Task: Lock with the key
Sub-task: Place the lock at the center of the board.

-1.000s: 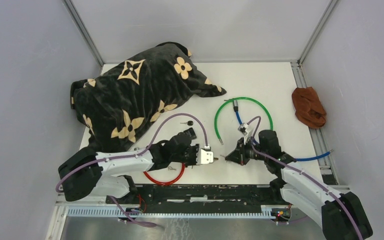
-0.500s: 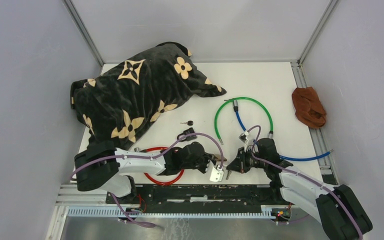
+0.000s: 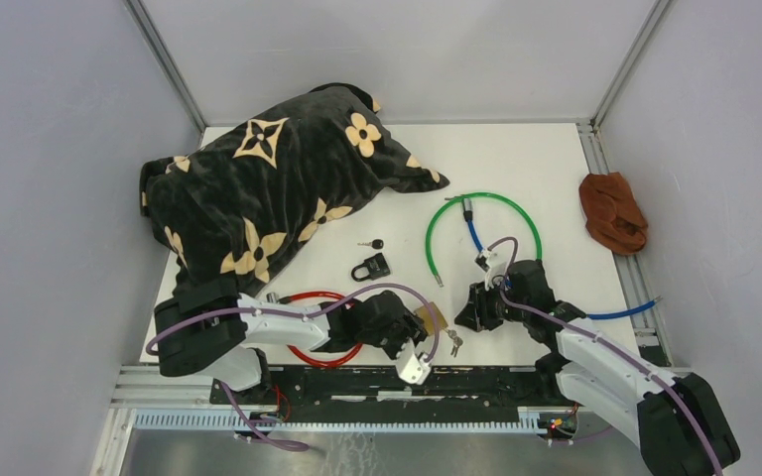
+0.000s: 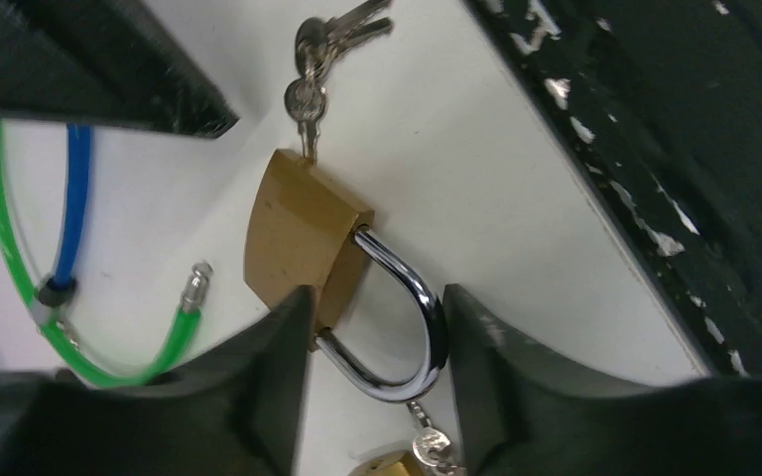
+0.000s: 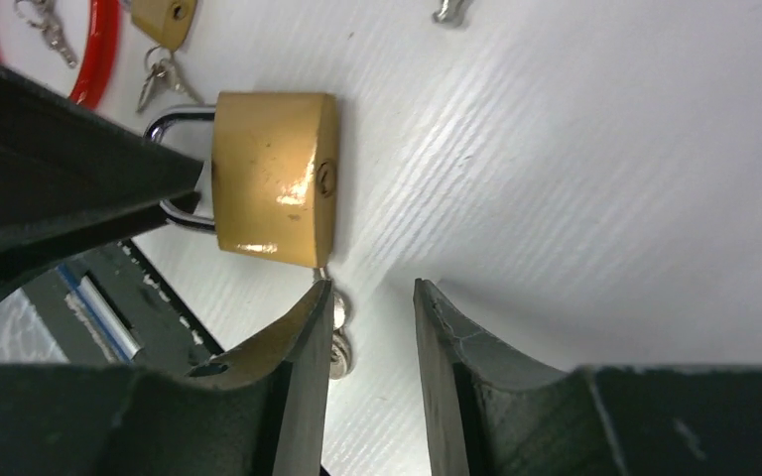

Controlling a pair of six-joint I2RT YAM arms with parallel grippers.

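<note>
A brass padlock (image 3: pixel 431 319) lies flat on the white table near the front edge. Its steel shackle (image 4: pixel 409 332) points at my left gripper (image 4: pixel 377 297), which is open, one finger on each side of the shackle. A key (image 4: pixel 306 99) lies beside the padlock with more keys (image 4: pixel 342 25) on its ring. The right wrist view shows the padlock (image 5: pixel 273 178) from the other side. My right gripper (image 5: pixel 373 290) is open just behind it with nothing between its fingers, and the key (image 5: pixel 335 327) lies beside its left finger.
A small black padlock (image 3: pixel 371 266) and a black-headed key (image 3: pixel 372 244) lie mid-table. A red cable loop (image 3: pixel 322 337), a second small brass lock (image 5: pixel 164 15), a green cable (image 3: pixel 483 233), a blue cable (image 3: pixel 610 312), a black patterned pillow (image 3: pixel 268 183) and a brown cloth (image 3: pixel 612 213) surround them.
Both grippers were shut, holding padlock and key together above the table. They came down towards the front edge and opened; the padlock now lies on the table with the key beside it.
</note>
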